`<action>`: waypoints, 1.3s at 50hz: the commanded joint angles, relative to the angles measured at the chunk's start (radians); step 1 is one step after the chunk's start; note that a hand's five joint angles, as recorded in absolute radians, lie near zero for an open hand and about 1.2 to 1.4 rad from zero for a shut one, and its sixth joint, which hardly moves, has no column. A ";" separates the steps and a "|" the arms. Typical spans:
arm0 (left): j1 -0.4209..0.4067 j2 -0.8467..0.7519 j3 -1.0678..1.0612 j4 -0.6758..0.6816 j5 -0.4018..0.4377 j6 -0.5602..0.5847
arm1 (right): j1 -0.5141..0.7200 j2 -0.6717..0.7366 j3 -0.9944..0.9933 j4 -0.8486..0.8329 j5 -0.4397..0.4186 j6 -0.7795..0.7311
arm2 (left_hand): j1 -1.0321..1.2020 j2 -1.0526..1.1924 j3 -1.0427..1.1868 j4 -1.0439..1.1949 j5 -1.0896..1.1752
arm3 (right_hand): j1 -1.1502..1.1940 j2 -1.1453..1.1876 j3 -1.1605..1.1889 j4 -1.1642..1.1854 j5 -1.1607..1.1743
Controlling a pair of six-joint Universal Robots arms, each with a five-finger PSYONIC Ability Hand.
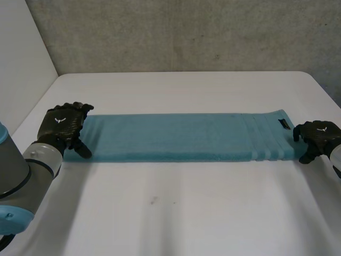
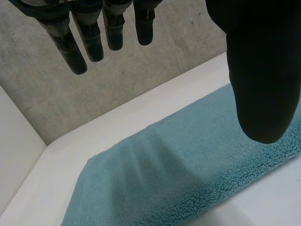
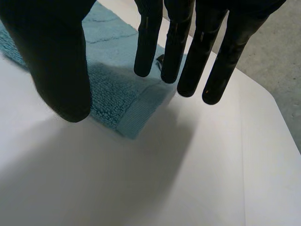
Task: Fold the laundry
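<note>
Head cam looks down on the whole table [image 1: 170,224]; 2 wrist cams sit close, each sharing an end of the teal towel [image 1: 176,137].

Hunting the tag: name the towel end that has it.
The towel end by the right robot hand: stripes and a black tag sit there; the other end is plain.

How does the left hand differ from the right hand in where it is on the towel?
The left hand is at the plain end of the towel and overlaps it; the right hand is at the striped end with the black label, mostly beyond the edge. The left is open, fingers straight, the right only partly open, fingers bent, both holding nothing.
</note>
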 commanded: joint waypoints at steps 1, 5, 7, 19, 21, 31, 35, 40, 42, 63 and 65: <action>-0.002 0.001 -0.011 0.003 0.001 -0.001 | 0.003 0.059 -0.047 -0.006 0.005 -0.002 | -0.022 -0.031 -0.043 -0.032 -0.049 | 0.682 0.584 0.589 0.588 0.616; -0.002 0.001 -0.012 0.003 0.001 -0.001 | 0.001 0.074 -0.075 -0.006 0.025 -0.002 | -0.022 -0.031 -0.043 -0.032 -0.049 | 0.833 0.735 0.740 0.740 0.767; -0.002 0.001 -0.012 0.003 0.001 -0.001 | -0.003 0.076 -0.082 -0.005 0.036 -0.002 | -0.022 -0.031 -0.043 -0.032 -0.049 | 0.833 0.735 0.740 0.740 0.767; -0.002 0.002 -0.020 0.003 0.001 0.001 | -0.200 0.065 -0.206 0.010 0.220 -0.020 | -0.022 -0.031 -0.043 -0.032 -0.049 | 0.833 0.735 0.740 0.740 0.767; -0.003 0.002 -0.021 0.003 0.001 -0.001 | -0.212 0.061 -0.225 0.013 0.221 -0.025 | -0.022 -0.031 -0.043 -0.032 -0.049 | 0.833 0.735 0.740 0.740 0.767; 0.000 0.007 -0.024 0.003 -0.001 0.001 | -0.152 -0.038 -0.297 0.036 0.209 -0.009 | -0.022 -0.031 -0.043 -0.032 -0.049 | 0.833 0.735 0.740 0.740 0.767; 0.009 0.011 -0.024 0.003 -0.001 -0.001 | 0.082 -0.062 -0.361 0.035 0.205 0.073 | -0.022 -0.031 -0.043 -0.032 -0.049 | 0.833 0.735 0.740 0.740 0.767; 0.018 0.016 -0.024 0.003 -0.001 -0.001 | 0.299 -0.065 -0.432 0.030 0.198 0.116 | -0.022 -0.031 -0.043 -0.032 -0.049 | 0.833 0.735 0.740 0.740 0.767; 0.023 0.019 -0.024 0.003 -0.001 -0.001 | 0.383 -0.061 -0.463 0.029 0.194 0.123 | -0.022 -0.031 -0.043 -0.032 -0.049 | 0.833 0.735 0.740 0.740 0.767; 0.040 0.028 -0.028 0.001 0.001 0.001 | 1.038 0.513 -0.806 0.044 0.171 0.113 | -0.022 -0.031 -0.043 -0.032 -0.049 | 0.833 0.735 0.740 0.740 0.767; 0.035 0.028 -0.035 0.001 0.001 -0.001 | 1.035 0.504 -0.808 0.050 0.191 0.113 | -0.022 -0.031 -0.043 -0.032 -0.049 | 0.724 0.626 0.631 0.630 0.658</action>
